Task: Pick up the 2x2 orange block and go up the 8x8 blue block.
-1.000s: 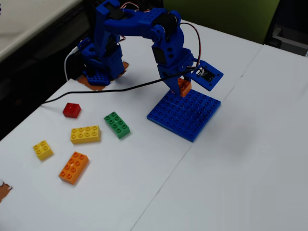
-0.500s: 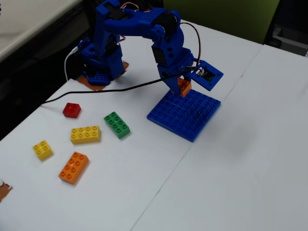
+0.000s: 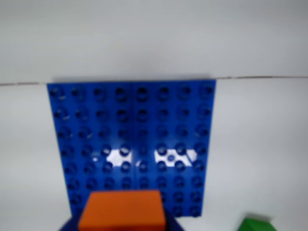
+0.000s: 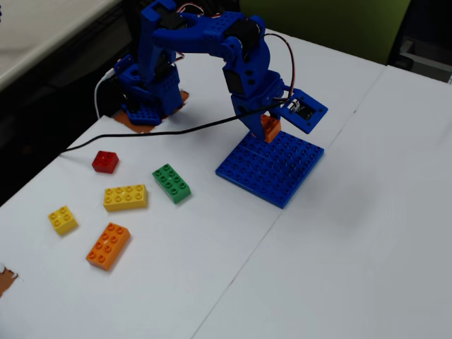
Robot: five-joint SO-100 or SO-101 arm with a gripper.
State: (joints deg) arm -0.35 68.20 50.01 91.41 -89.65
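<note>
In the fixed view my blue gripper (image 4: 265, 131) is shut on the 2x2 orange block (image 4: 270, 129) and holds it at the far edge of the 8x8 blue block (image 4: 272, 167), lifted clear of its studs. In the wrist view the orange block (image 3: 122, 210) fills the bottom centre between the blue jaws, and the blue plate (image 3: 132, 144) spreads out beyond it. The gripper's fingertips are hidden behind the block in the wrist view.
Left of the plate in the fixed view lie a green 2x4 brick (image 4: 171, 183), a red brick (image 4: 104, 162), a yellow 2x4 brick (image 4: 126, 198), a small yellow brick (image 4: 62, 219) and a longer orange brick (image 4: 108, 246). A black cable (image 4: 141, 135) crosses the table. The green brick's corner shows in the wrist view (image 3: 257, 224).
</note>
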